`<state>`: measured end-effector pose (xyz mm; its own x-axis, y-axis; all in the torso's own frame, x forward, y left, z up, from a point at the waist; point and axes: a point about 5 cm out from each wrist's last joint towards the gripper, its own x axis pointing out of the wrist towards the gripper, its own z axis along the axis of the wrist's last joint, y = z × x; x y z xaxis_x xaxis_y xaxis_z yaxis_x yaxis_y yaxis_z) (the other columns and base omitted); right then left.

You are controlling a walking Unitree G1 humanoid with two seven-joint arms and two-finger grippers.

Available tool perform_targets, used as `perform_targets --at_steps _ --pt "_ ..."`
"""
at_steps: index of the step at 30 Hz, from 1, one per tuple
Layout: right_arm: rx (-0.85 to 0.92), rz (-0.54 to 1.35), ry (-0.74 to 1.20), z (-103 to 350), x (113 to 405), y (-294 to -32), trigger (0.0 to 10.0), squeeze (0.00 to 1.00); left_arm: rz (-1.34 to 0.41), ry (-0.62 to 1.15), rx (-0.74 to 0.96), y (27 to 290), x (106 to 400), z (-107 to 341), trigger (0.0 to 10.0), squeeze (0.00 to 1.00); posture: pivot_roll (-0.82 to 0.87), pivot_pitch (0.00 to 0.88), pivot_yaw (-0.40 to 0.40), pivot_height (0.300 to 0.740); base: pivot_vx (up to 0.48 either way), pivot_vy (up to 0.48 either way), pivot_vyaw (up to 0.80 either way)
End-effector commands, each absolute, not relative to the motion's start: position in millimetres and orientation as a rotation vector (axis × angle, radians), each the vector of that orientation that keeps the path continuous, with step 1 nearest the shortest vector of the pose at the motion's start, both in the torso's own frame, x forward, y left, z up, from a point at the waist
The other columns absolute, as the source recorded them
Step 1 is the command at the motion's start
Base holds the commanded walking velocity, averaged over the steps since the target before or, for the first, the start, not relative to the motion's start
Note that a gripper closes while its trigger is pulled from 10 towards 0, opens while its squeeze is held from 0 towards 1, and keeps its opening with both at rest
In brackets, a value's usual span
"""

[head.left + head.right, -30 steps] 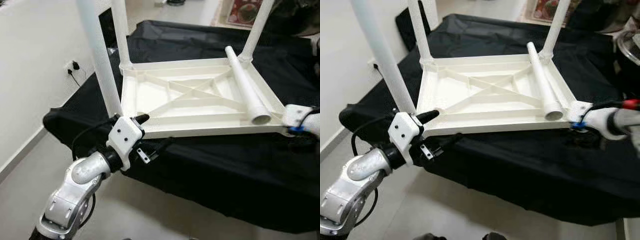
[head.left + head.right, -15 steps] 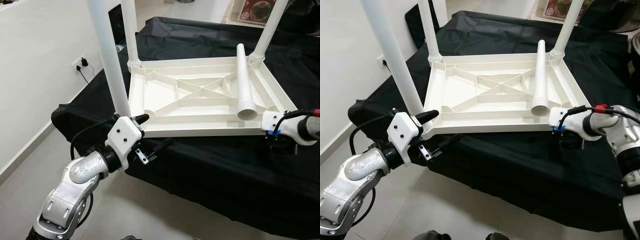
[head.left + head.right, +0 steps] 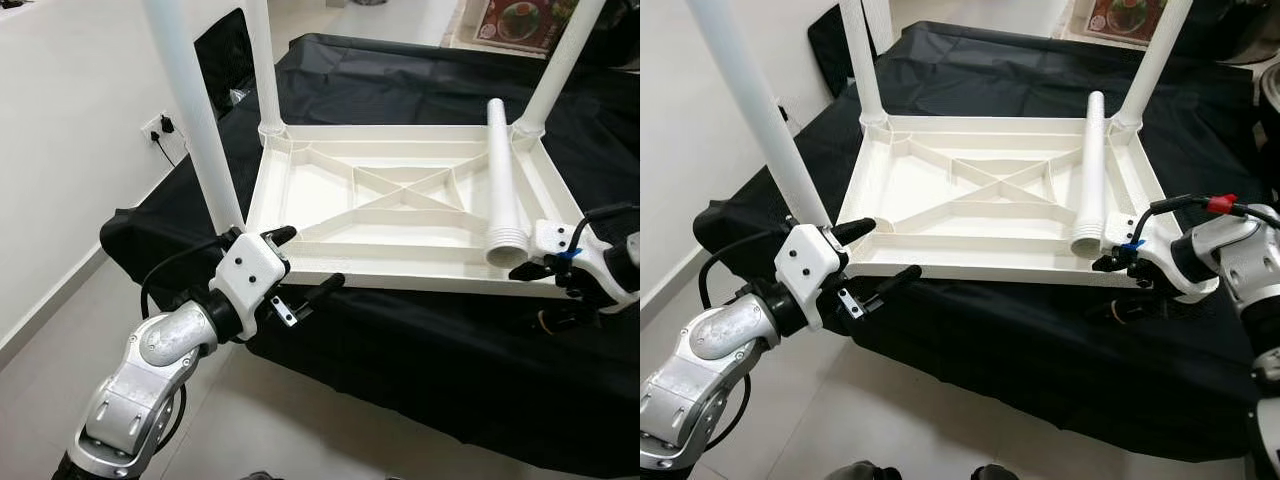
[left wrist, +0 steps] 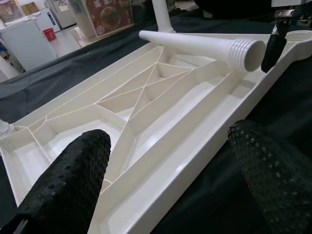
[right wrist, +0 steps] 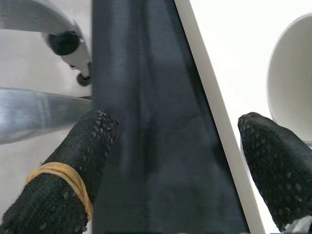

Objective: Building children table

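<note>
On the black-draped surface (image 3: 420, 350) an upturned white plastic children's table (image 3: 400, 215) lies with its ribbed underside up, three legs standing from its corners and a loose fourth leg (image 3: 502, 190) lying across the right side, threaded end toward the near edge. From the head camera, the left gripper (image 3: 300, 262) sits at the near left corner, fingers spread with one above the rim and one below, closed on nothing. The right gripper (image 3: 1118, 281) sits at the near right corner just beside the loose leg's mouth, fingers likewise parted. From the left wrist, two dotted black fingertips (image 4: 68, 180) stand wide apart across the table's near rim, with the loose leg lying beyond. From the right wrist, the fingertips (image 5: 90, 146) straddle black cloth and the white rim, one wearing a yellow rubber band (image 5: 56, 171).
</note>
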<state>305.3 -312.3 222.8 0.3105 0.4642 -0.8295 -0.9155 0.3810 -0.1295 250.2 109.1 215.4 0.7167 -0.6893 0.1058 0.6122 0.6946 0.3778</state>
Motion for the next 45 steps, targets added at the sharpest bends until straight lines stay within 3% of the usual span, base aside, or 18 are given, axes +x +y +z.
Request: perform_targets --at_steps 1,9,12,13,16,21,23,25,27,30,35,37,45 --pt "-0.651 1.059 0.816 216.3 302.8 -308.6 10.0 0.0 -0.736 -0.24 0.338 108.1 250.1 213.0 10.0 0.0 -0.07 0.173 -0.006 0.74 0.0 0.0 0.0" --pt "-0.616 1.054 0.745 222.9 302.3 -298.9 10.0 0.0 -0.726 -0.246 0.341 107.1 250.1 213.5 10.0 0.0 -0.06 0.174 -0.009 0.74 0.0 0.0 0.0" --pt "-0.513 1.096 0.633 242.1 299.7 -294.2 10.0 0.0 -0.722 -0.247 0.342 106.9 250.5 213.5 10.0 0.0 -0.06 0.174 -0.009 0.74 0.0 0.0 0.0" --pt "-0.415 1.17 0.475 271.9 290.6 -292.0 10.0 0.0 -0.719 -0.248 0.34 106.8 250.4 213.5 10.0 0.0 -0.06 0.173 -0.01 0.74 0.0 0.0 0.0" --pt "-0.39 1.193 0.423 282.2 286.5 -291.9 10.0 0.0 -0.718 -0.248 0.339 106.8 250.3 213.4 10.0 0.0 -0.06 0.173 -0.01 0.74 0.0 0.0 0.0" --pt "-0.294 1.193 0.171 329.1 282.2 -294.1 10.0 0.0 -0.72 -0.254 0.319 103.8 250.7 213.8 10.0 0.0 -0.08 0.168 -0.015 0.74 0.0 0.0 0.0" --pt "-0.261 1.086 0.057 344.0 294.9 -292.6 10.0 0.0 -0.723 -0.259 0.303 101.3 250.4 214.2 10.0 0.0 -0.08 0.169 -0.015 0.74 0.0 0.0 0.0" --pt "-0.296 0.707 0.058 332.4 333.4 -286.6 10.0 0.0 -0.716 -0.263 0.292 99.0 251.0 214.1 10.0 0.0 -0.08 0.162 -0.021 0.74 0.0 0.0 0.0" --pt "-0.296 0.707 0.058 332.4 333.4 -286.6 10.0 0.0 -0.716 -0.263 0.292 99.0 251.0 214.1 10.0 0.0 -0.08 0.162 -0.021 0.74 0.0 0.0 0.0" --pt "-0.251 0.269 0.137 308.2 369.9 -273.4 10.0 0.0 -0.702 -0.271 0.278 95.2 251.7 215.0 10.0 0.0 -0.06 0.149 -0.027 0.74 0.0 0.0 0.0" --pt "-0.31 0.069 0.228 290.6 376.5 -274.4 10.0 0.0 -0.696 -0.276 0.265 92.6 251.3 215.4 10.0 0.0 -0.07 0.139 -0.027 0.74 0.0 0.0 0.0" --pt "-0.348 -0.094 0.318 275.6 377.2 -289.7 10.0 0.0 -0.694 -0.28 0.256 89.3 250.5 215.0 10.0 0.0 -0.06 0.133 -0.038 0.74 0.0 0.0 0.0" --pt "-0.295 -0.302 0.448 262.6 367.3 -323.9 10.0 0.0 -0.677 -0.275 0.252 89.3 248.7 212.8 10.0 0.0 -0.07 0.133 -0.055 0.74 0.0 0.0 0.0"
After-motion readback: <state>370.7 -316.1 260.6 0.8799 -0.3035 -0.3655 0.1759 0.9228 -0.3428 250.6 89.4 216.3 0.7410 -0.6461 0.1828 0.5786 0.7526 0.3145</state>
